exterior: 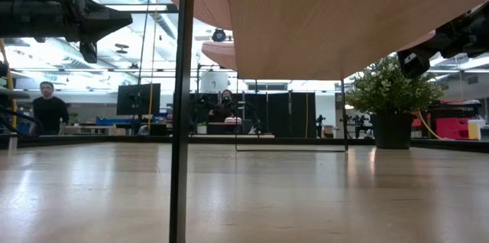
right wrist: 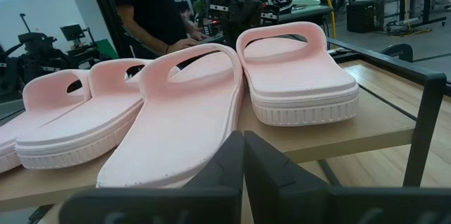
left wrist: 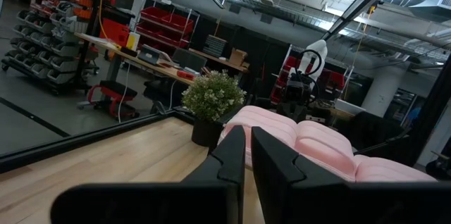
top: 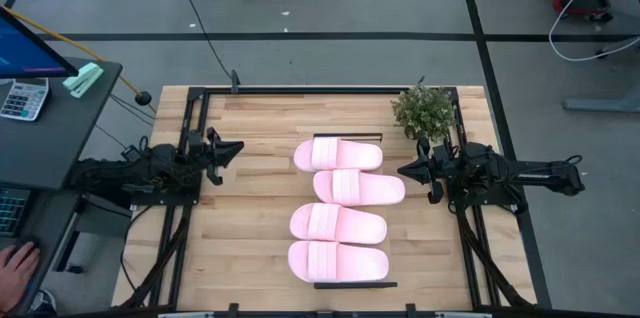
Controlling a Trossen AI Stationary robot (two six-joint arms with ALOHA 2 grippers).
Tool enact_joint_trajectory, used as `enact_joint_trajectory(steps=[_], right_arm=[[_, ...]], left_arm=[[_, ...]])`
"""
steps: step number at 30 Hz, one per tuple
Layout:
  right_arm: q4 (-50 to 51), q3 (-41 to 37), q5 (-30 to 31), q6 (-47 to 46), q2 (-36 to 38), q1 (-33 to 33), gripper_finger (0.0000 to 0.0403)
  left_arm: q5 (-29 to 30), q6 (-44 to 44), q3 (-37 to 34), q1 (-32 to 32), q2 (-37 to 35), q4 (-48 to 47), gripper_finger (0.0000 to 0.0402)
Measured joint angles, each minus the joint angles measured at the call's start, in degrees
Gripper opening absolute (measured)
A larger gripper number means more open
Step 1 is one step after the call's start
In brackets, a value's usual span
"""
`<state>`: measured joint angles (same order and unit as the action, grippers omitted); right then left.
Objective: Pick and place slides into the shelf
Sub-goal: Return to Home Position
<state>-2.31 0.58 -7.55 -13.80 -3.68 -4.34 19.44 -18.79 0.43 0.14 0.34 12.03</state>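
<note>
Several pale pink slides (top: 338, 208) lie side by side in a row on the shelf (right wrist: 366, 136), soles down, in the middle of the table. In the right wrist view, one slide (right wrist: 187, 111) overhangs the shelf's edge. In the high view the slides cover the shelf except for its black end frames (top: 348, 136). The low view shows its underside (exterior: 336, 21) and a black leg (exterior: 182, 105). My left gripper (top: 235, 148) is shut and raised at the table's left side. My right gripper (top: 403, 170) is shut and raised at the right side. Both point at the slides and stand apart from them.
A potted plant (top: 424, 111) stands at the far right of the table, close to my right arm. A desk with a calculator (top: 22, 98) and a person's hand (top: 15, 258) lies beyond the table's left edge. A person (right wrist: 148, 5) stands beyond the slides.
</note>
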Motion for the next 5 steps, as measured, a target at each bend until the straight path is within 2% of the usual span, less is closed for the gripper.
enact_joint_trajectory(steps=[5], right_arm=[[0.0, 0.0, 0.0, 0.0, 0.0, 0.0, 0.0016]], left_arm=[[0.0, 0.0, 0.0, 0.0, 0.0, 0.0, 0.0025]])
